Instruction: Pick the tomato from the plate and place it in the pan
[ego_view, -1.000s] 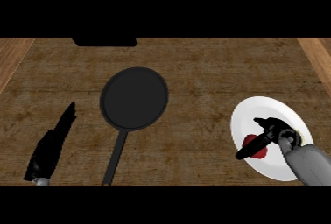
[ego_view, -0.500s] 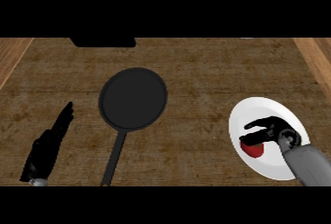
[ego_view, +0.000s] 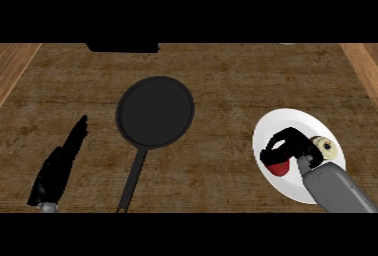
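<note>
On the white plate, at the right of the wooden counter, the red tomato is being gripped by the right hand, whose fingers are being curled over its top; only its lower part is being left in sight. Well apart to the left, the black frying pan is lying with its handle toward the lower edge. Beside that handle, the left hand is being rested open, fingers straight.

Counter: dark wood, coarse grain, matt. Pan: black, matt, smooth. Plate: white, smooth. Tomato: smooth red skin. Left hand, right hand: matt black. Forearm: grey, smooth.
</note>
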